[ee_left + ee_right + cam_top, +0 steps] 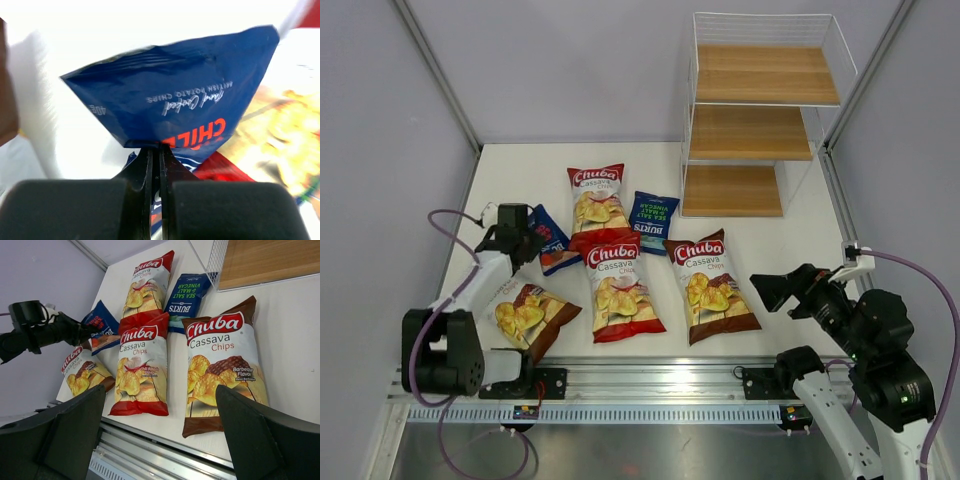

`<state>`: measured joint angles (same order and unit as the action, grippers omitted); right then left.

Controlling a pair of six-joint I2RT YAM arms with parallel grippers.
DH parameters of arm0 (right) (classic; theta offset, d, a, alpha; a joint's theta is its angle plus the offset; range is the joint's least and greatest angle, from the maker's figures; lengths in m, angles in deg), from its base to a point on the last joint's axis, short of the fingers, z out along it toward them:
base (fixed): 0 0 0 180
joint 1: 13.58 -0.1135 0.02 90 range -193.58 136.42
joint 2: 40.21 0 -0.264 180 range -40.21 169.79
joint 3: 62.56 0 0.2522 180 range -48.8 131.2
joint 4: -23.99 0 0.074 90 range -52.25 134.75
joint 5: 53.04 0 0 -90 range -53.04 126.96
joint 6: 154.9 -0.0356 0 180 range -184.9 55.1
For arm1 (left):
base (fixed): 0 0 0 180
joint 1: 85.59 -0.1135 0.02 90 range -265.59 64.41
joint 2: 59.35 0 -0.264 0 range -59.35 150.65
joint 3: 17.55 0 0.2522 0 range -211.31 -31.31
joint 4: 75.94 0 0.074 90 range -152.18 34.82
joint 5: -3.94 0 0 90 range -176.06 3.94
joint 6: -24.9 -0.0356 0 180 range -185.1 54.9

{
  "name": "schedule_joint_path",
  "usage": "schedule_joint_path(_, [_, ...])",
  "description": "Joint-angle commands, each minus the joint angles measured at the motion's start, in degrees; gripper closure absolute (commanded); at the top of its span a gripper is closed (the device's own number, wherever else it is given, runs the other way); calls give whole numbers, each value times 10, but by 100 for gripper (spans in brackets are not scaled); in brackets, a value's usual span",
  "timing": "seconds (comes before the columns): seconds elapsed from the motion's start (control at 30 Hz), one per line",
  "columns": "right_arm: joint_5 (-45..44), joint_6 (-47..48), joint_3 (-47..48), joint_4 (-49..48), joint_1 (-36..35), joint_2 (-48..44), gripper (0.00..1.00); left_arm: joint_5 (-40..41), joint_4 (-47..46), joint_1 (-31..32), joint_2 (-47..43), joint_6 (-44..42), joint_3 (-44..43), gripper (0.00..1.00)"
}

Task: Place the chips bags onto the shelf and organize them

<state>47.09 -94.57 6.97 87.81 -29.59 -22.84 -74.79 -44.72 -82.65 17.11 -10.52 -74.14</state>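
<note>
The left claw [532, 240] is pressed together on one edge of the small dark-blue bag [556, 250], which is held above the table [800, 230] at the left of the top view. The bag extends rightward from the fingers, with its long axis running upper left to lower right. The shelf [750, 132] stands well apart at the upper right, nearer the right claw [772, 290], which is spread and empty.

**Materials / finish check**

Glossy plastic film: dark-blue Burts bag [170, 100] crinkled with sheen on the creases, red-and-white Chuba bags [621, 290] and brown Chuba bags [222, 365] smoother. The shelf [750, 132] is thin white-coated wire with matt light wood tiers, grain visible. White surface [820, 225] smooth, matt. The left claw [160, 150] is matt black plastic. Base rail [650, 378] bare ribbed metal
</note>
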Motion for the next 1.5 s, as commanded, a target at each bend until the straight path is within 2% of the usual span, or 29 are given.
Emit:
schedule_joint_path(0.0, [24, -11, -12, -34, 3, 14, 1, 24, 13, -3, -90, -16, -26, 100])
schedule_joint_path(0.1, [36, -21, -25, -54, 3, 18, 0, 24, 40, -2, -140, -29, -39, 100])
schedule_joint_path(0.2, [86, -53, -54, -105, 3, 33, 0, -2, 43, 9, -215, -40, -46, 100])
schedule_joint_path(0.3, [182, -126, -116, -227, 3, 62, 1, -11, 50, 29, -272, -42, -61, 100])
schedule_joint_path(0.4, [286, -238, -188, -413, 3, 121, 0, -69, 30, 64, -306, -26, -67, 100])
schedule_joint_path(0.43, [325, -310, -207, -543, 3, 154, 0, -85, 15, 77, -313, -17, -59, 100])
schedule_joint_path(0.47, [335, -344, -224, -606, -1, 169, 1, -109, -24, 92, -327, -8, -55, 100])
schedule_joint_path(0.53, [321, -375, -244, -702, -12, 202, 0, -108, -63, 163, -336, 19, -43, 100])
schedule_joint_path(0.57, [308, -367, -241, -709, -38, 209, 1, -92, -99, 192, -336, 25, -40, 100])
schedule_joint_path(0.6, [292, -355, -233, -709, -53, 215, 1, -81, -118, 248, -332, 40, -38, 100])
schedule_joint_path(0.67, [246, -327, -231, -718, -87, 229, 0, -63, -182, 297, -319, 58, -31, 100])
schedule_joint_path(0.7, [231, -310, -229, -726, -115, 243, 1, -53, -207, 343, -305, 74, -29, 100])
schedule_joint_path(0.77, [221, -297, -232, -743, -137, 258, 1, -8, -266, 390, -292, 84, -18, 100])
schedule_joint_path(0.8, [218, -286, -242, -766, -155, 266, 1, 8, -279, 434, -277, 93, -19, 100])
schedule_joint_path(0.9, [198, -255, -254, -775, -185, 266, 1, 68, -325, 507, -249, 107, -18, 100])
schedule_joint_path(1.03, [169, -223, -260, -763, -198, 245, 1, 124, -358, 567, -219, 136, -16, 100])
schedule_joint_path(1.1, [158, -217, -261, -759, -201, 232, 8, 146, -368, 594, -212, 154, -6, 100])
schedule_joint_path(1.13, [154, -214, -263, -759, -203, 229, 15, 169, -368, 602, -208, 162, -3, 100])
schedule_joint_path(1.17, [149, -212, -265, -757, -205, 223, 26, 176, -368, 613, -207, 173, -2, 100])
schedule_joint_path(1.33, [140, -199, -272, -755, -205, 204, 56, 206, -336, 631, -200, 183, -11, 99])
schedule_joint_path(1.4, [140, -195, -274, -753, -205, 199, 66, 204, -331, 632, -200, 167, -18, 94])
schedule_joint_path(1.47, [146, -190, -271, -751, -205, 197, 72, 203, -326, 636, -204, 142, -29, 75])
